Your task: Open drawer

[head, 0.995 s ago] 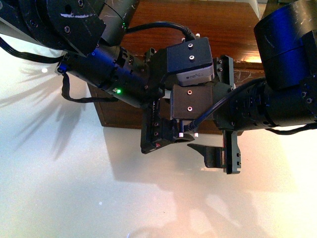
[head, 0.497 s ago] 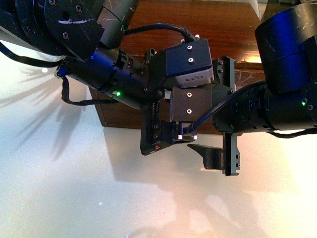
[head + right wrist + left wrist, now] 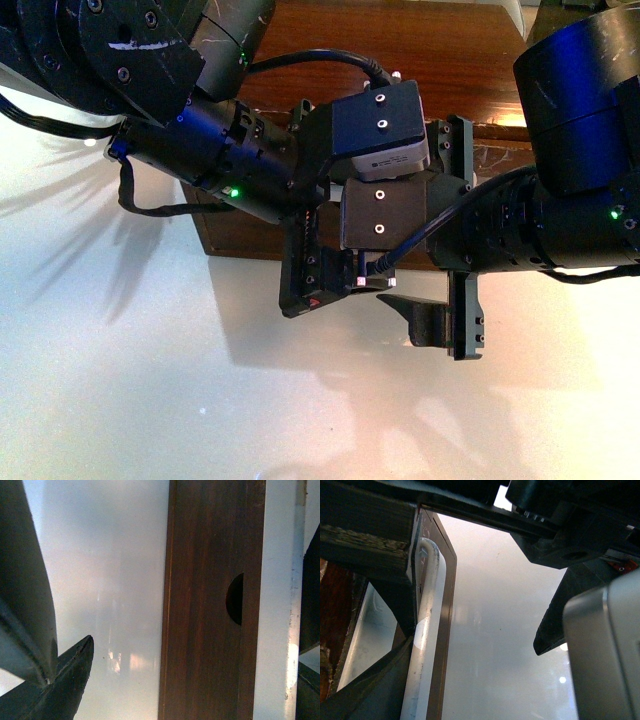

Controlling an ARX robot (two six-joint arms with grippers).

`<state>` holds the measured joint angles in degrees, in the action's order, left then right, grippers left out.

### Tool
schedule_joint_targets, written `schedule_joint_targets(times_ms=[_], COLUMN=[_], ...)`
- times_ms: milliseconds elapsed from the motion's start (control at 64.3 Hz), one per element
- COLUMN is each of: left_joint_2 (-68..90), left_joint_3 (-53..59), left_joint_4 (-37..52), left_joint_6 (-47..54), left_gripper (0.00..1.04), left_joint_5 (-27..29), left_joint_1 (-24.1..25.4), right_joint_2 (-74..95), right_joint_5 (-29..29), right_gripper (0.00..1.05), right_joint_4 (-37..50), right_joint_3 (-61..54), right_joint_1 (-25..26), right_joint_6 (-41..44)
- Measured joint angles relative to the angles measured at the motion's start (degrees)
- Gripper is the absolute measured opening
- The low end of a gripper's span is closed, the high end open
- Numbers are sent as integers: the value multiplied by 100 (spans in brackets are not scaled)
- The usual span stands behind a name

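The drawer (image 3: 245, 235) is dark-brown wood, mostly hidden behind my two crossed arms in the front view. Its long white bar handle (image 3: 422, 645) runs along the front edge (image 3: 444, 630) in the left wrist view. My left gripper (image 3: 480, 670) (image 3: 325, 285) is open, and the handle lies just inside one dark finger (image 3: 375, 695). The right wrist view shows the drawer's front face with its dark round hole (image 3: 236, 599) and the white bar handle in front of it. My right gripper (image 3: 190, 675) (image 3: 445, 318) is open around the handle, holding nothing.
The wooden cabinet top (image 3: 420, 50) fills the upper middle of the front view. A glossy white floor or table surface (image 3: 150, 380) spreads below and to the left. The right arm's grey camera housing (image 3: 605, 650) crowds close to my left gripper.
Both wrists have crept slightly left and down in front of the drawer. Neither gripper has changed its opening.
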<state>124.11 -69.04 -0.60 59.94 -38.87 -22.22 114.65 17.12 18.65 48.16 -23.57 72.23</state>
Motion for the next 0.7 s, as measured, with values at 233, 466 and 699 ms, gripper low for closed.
schedule_joint_targets(times_ms=[233, 466, 699], left_joint_2=[-74, -170, -234], left_joint_3=[157, 348, 575], left_joint_4=[48, 149, 210], left_joint_6=[7, -15, 85], left_gripper=[96, 96, 96], left_joint_5=[-17, 31, -11], left_joint_1=[11, 116, 295], right_joint_2=[-37, -61, -146], right_joint_5=[-13, -52, -63], right_gripper=[96, 96, 96], right_joint_4=[20, 94, 160], right_joint_3=[-83, -166, -269], right_joint_1=[-57, -107, -210], right_joint_6=[-20, -11, -11])
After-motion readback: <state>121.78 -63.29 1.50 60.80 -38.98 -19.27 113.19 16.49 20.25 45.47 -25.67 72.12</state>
